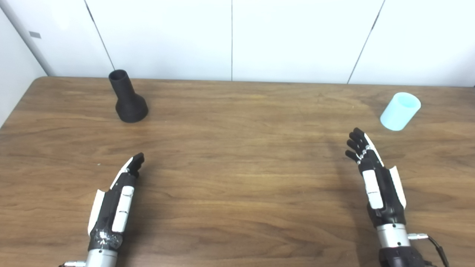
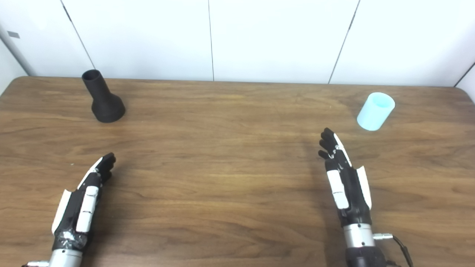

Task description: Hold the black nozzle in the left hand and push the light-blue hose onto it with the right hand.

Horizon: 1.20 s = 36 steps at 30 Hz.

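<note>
While both arms reach in from the near edge of the wooden table, neither hand holds anything. The left hand is turned edge-on, thumb side up, its fingers stretched forward and held loosely together, pointing forward and slightly to the right; it grips nothing, and whether it rests on the wood or hangs just over it cannot be told. The right hand is posed in the same way on the other side, edge-on, with its fingers straight and slightly fanned, empty as well, aimed forward and slightly to the left. The two hands are well apart, with bare wood between them.

Beyond the left hand, well apart from it and near the far left corner, the black nozzle stands on its wide flared base, its narrower tube rising from that base and leaning a little to the left in the view, the open mouth at the top. Beyond the right hand and a little to its right, nearer to it than the nozzle is to the left hand, though clearly not touching, the light-blue hose appears as a short, pale cylinder standing on end, its open top tilted to the right in the view. Nozzle and hose sit at opposite sides of the table, far from each other. Behind the table's far edge rises a white panelled wall with thin dark seams.
</note>
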Available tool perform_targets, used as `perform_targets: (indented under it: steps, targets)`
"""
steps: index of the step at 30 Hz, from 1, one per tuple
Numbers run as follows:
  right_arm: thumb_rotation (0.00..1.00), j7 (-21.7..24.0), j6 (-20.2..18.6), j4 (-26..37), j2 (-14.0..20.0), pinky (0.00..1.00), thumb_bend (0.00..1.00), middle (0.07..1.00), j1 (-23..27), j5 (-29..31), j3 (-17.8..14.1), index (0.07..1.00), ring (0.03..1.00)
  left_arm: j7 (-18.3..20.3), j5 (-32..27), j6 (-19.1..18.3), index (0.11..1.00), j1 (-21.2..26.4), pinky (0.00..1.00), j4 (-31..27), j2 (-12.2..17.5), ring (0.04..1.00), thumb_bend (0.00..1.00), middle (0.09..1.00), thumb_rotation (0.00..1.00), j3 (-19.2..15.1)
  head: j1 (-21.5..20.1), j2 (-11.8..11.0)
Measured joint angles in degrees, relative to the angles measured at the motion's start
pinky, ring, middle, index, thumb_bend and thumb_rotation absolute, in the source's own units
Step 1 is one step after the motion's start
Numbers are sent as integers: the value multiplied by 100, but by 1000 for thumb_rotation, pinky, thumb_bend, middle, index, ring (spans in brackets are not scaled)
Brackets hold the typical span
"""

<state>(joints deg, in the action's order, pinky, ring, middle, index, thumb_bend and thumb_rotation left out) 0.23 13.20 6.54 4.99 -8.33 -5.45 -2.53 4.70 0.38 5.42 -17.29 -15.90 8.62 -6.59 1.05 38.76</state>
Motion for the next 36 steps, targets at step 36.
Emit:
perform_targets:
  steps: [36]
  targets:
    - [1000, 449, -393, 141, 224, 904, 534, 948, -212, 794, -45, 952, 954, -283, 245, 17, 902, -72, 963, -76, -72, 941, 491, 927, 754, 264, 1467, -668]
